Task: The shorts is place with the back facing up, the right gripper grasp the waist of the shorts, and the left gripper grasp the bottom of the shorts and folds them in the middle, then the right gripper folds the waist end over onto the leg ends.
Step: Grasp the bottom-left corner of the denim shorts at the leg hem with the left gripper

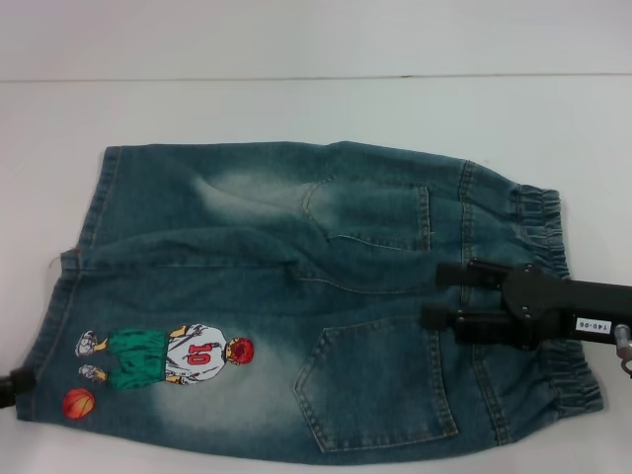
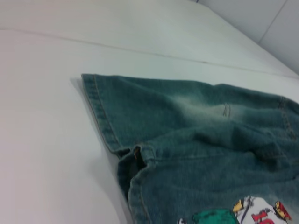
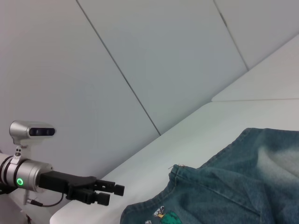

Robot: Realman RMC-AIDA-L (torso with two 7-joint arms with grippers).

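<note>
Shorts [image 1: 296, 296] lie flat on our worktop [image 1: 296, 109]; our right hand [image 1: 439, 294] hovers spread wide above them, left hand [image 3: 114, 193] just as wide beside the hems.

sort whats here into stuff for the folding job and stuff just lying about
For the job:
- shorts, flat, back pockets up
- right gripper, open over the waist end
- left gripper, open, off the hem end beside the shorts

Just there:
- white table, nothing else on it in view
</note>
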